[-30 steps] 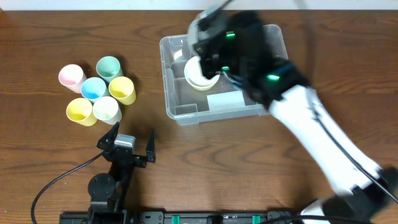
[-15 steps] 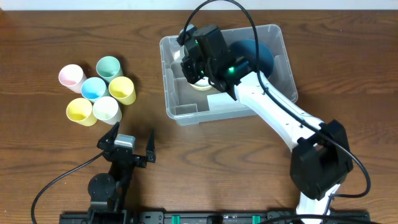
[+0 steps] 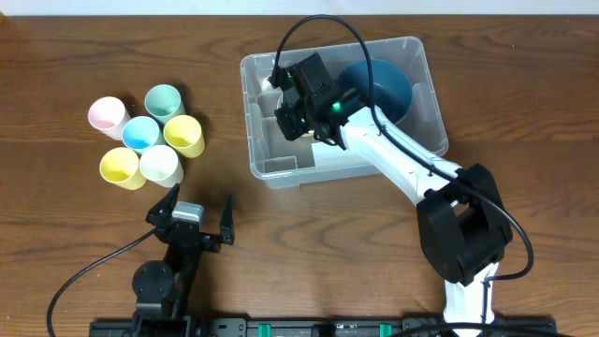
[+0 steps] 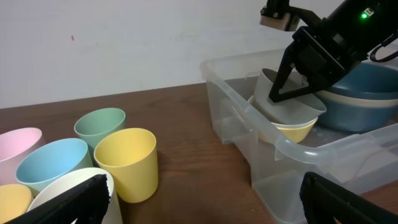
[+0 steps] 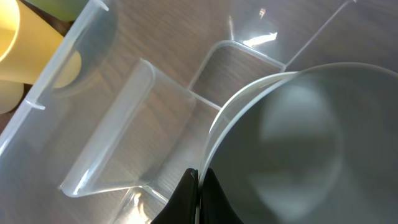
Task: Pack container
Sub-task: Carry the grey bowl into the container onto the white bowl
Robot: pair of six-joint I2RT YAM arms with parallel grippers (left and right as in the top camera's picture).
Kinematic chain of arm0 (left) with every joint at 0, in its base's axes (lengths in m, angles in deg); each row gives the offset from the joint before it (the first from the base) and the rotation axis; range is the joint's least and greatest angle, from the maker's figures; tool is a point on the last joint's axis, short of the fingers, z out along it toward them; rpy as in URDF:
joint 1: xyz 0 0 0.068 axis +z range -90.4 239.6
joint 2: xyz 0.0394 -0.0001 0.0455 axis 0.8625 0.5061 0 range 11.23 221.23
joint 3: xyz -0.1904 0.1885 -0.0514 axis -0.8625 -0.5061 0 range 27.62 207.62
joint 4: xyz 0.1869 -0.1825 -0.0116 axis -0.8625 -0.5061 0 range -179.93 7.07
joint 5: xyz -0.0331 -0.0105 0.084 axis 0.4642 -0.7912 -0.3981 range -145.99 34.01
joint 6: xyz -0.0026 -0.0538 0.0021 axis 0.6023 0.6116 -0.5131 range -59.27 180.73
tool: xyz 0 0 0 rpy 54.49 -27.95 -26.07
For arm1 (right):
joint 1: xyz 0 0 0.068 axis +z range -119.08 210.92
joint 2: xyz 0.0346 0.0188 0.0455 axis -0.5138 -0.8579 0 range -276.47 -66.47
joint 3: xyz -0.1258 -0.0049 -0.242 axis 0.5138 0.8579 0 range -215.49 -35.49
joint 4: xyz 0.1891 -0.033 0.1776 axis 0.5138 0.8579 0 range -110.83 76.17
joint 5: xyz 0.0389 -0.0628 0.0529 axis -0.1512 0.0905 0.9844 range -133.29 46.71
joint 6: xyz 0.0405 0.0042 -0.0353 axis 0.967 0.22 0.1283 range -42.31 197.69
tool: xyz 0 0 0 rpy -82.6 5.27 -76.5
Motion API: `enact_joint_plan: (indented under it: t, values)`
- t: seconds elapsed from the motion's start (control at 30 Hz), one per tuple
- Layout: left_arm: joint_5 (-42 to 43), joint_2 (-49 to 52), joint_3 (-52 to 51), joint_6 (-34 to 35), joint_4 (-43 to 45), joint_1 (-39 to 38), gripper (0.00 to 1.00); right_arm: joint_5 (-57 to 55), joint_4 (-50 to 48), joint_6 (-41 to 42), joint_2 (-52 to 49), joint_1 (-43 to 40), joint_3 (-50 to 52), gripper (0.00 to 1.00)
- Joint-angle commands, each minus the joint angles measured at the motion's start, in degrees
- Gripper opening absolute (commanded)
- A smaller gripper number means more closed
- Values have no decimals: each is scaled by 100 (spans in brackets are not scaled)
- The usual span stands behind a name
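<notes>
**Bench [image 3: 309,248] stock, nearest you first:**

1. L pincer [image 3: 199,198]: released, jaws spread wide, nothing betw. them. It is held well above the bench at the near edge, close to the cup cluster.
2. Cup cluster, six pcs, packed tight on the left side:
   - Near row: yellow cup [image 3: 120,168] and cream cup [image 3: 160,165].
   - Mid row: blue cup [image 3: 141,133] and second yellow cup [image 3: 184,136].
   - Far row: pink cup [image 3: 107,114] and green cup [image 3: 164,99].
3. Container [image 3: 288,172]: the clear bin stands upright on the bench, right of the cluster and apart from it. You can see a clear divider [image 5: 118,124] inside.
4. R pincer [image 5: 198,177]: reaches down into the container's left half. It is clenched on the rim of a white cup [image 4: 298,109].
5. The white cup is tilted and nested in a pale yellow cup [image 4: 289,132].
6. Dark blue bowl [image 3: 379,84]: in the container's far right part, just beside the R arm.
</notes>
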Motion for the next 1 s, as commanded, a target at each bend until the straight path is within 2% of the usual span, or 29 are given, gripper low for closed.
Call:
enact_joint_plan:
  t: [0.0, 0.13, 0.2, 0.23, 0.27, 0.33, 0.37, 0.4, 0.53, 0.67, 0.73, 0.83, 0.97]
  values:
    - [83, -35, -105, -101, -188, -13, 98, -101, 90, 70, -31, -7, -35, 1]
    - [81, -35, -105, -101, -188, -13, 98, -205, 175, -44, -74, -7, -35, 2]
    - [83, -35, -105, -101, -186, -13, 98, -203, 195, -140, -127, -7, -35, 6]
    - [83, -35, -105, -101, -186, -13, 98, -203, 197, -168, -173, -7, -35, 13]
    - [83, -35, -105, -101, -188, -13, 98, -203, 197, -170, -203, -7, -35, 24]
    - [83, -35, -105, -101, -188, -13, 98, -199, 192, -243, -251, -7, -35, 68]
    - [83, -35, -105, -101, -188, -13, 98, -199, 184, -302, -251, -7, -35, 78]
    - [83, -35, -105, -101, -186, -13, 98, -199, 166, -334, -251, -4, -35, 81]
    - [83, -35, -105, -101, -188, -13, 98, -125, 179, -452, -186, 4, -186, 82]
    - [81, -35, -105, -101, -186, -13, 98, 282, 595, -450, -59, 4, -684, 80]
    - [83, -35, -105, -101, -188, -13, 98, 431, 938, -444, -20, 22, -992, 80]
    - [83, -35, -105, -101, -188, -13, 98, 457, 1620, -439, 4, 87, -1423, 84]
    - [83, -35, -105, -101, -188, -13, 98, -170, 2463, -107, 63, 96, -1784, 87]
